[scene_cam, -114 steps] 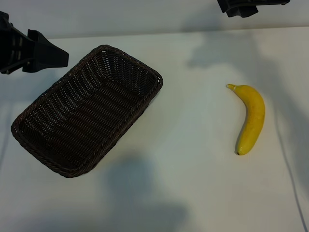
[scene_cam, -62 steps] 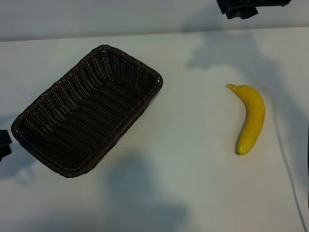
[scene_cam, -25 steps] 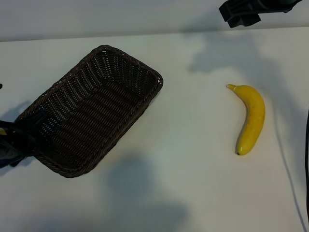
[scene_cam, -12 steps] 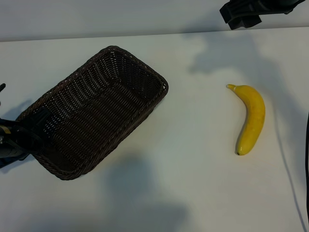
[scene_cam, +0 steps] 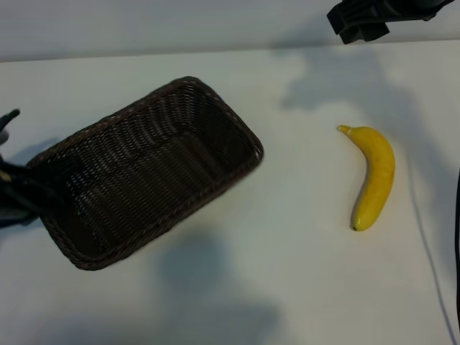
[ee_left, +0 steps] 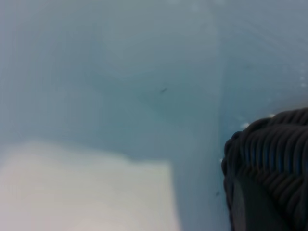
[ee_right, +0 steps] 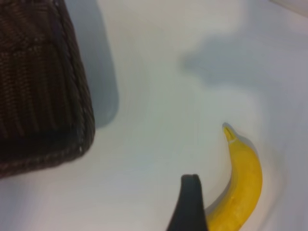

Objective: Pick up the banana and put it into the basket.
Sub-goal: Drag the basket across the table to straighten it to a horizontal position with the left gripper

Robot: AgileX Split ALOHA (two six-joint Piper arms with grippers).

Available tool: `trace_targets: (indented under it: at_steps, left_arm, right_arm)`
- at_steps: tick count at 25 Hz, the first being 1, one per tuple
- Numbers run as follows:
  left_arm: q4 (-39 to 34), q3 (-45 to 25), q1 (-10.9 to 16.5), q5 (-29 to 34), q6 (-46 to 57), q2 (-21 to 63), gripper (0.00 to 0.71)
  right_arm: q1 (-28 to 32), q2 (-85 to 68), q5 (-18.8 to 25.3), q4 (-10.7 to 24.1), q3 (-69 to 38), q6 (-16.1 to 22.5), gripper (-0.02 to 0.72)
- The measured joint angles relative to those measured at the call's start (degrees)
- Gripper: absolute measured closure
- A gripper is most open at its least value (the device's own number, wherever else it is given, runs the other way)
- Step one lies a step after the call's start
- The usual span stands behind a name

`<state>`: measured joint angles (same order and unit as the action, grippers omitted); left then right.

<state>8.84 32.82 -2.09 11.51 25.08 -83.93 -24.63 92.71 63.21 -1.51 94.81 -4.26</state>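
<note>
While the left gripper [scene_cam: 29, 190] clamps the short end of the basket [scene_cam: 154, 169], the basket sits skewed on the table [scene_cam: 287, 273] with nothing inside it. The banana [scene_cam: 374, 176] lies on the table well to the basket's right, stem toward the far edge. The right gripper [scene_cam: 359, 18] hangs beyond the banana, jaws apart, not touching it.

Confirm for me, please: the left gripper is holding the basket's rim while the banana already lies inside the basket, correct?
Not quite. The exterior view shows the banana lying on the table, well apart from the basket. The left gripper does hold its rim.
</note>
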Motion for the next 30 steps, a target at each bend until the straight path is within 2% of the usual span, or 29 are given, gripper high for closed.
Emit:
trace_targets:
  at_steps: [3, 8, 11, 24, 30]
  left_arm:
    - [8.6, 3.5, 0.0, 4.1, -12.5, 0.0, 0.534]
    - [27.6, 9.0, 0.0, 8.4, -34.0, 0.0, 0.534]
    - [33.7, 11.7, 0.0, 11.4, -41.9, -0.5, 0.534]
    - [34.4, 23.9, 0.0, 21.7, -49.1, -10.0, 0.534]
    - [31.9, 25.2, 0.0, 22.9, -49.8, -11.2, 0.534]
  right_arm:
    - [0.0, 0.0, -0.1, 0.0, 0.0, 0.0, 0.098]
    - [0.0, 0.0, -0.1, 0.0, 0.0, 0.1, 0.098]
    - [0.0, 0.0, -0.1, -0.1, 0.0, 0.2, 0.098]
    - [0.0, 0.0, 0.2, -0.8, 0.0, 0.3, 0.098]
    - [0.0, 0.0, 0.2, -0.8, 0.0, 0.3, 0.098]
